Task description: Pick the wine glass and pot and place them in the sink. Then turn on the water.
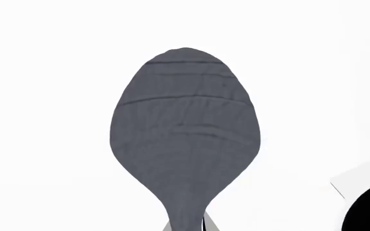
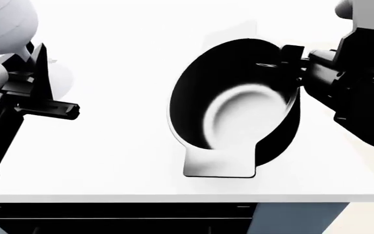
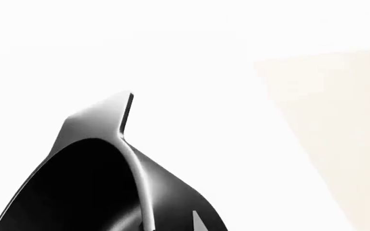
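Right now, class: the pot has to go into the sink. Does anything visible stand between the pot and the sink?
It cannot be settled. The pot hangs tilted above the white counter, gripped at its right rim by the right gripper. No sink appears in any view, so the path is unseen.

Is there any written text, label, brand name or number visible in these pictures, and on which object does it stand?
None: no view shows any readable text.
The pot, tilted in the right claw, is plain black.
The left claw and white counter carry no marks.
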`<state>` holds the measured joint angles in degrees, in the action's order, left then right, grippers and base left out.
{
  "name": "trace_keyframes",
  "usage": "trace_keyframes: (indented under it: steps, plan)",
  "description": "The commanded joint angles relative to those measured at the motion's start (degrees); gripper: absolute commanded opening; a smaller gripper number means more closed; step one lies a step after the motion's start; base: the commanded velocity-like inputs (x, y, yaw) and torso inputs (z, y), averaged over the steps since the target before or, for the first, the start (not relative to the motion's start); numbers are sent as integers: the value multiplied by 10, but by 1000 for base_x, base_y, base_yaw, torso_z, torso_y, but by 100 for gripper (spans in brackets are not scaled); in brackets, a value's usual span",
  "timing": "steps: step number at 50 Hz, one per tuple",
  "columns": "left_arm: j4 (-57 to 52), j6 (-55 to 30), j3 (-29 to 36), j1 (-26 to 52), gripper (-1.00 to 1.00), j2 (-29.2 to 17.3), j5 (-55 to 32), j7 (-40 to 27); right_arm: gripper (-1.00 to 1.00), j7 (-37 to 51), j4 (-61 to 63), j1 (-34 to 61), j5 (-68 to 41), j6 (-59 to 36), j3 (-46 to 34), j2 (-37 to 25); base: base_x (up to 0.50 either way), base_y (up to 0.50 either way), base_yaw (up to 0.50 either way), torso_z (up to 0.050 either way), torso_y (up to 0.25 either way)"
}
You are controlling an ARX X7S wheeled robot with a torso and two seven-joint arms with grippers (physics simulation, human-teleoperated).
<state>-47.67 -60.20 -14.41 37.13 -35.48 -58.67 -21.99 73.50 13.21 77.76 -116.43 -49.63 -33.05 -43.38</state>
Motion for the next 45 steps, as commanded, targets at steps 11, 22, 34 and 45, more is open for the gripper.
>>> trace_keyframes:
  steps: [11,22,34,45]
  plan:
    - [6,-88,16,139,-100,-33,-79,-80,-100,22,64,48,5,26,79,-32,0,0,0,2,6]
    - [19,-118,46,184,-100,-41,-94,-100,-100,19,67,40,22,30,80,-39,0,293,0,1,5]
    - [14,-125,45,187,-100,-48,-115,-111,-100,17,68,42,27,32,79,-40,1,500,0,2,7]
    - [8,-127,37,185,-100,-55,-138,-122,-100,23,71,47,24,34,78,-40,1,500,0,2,6]
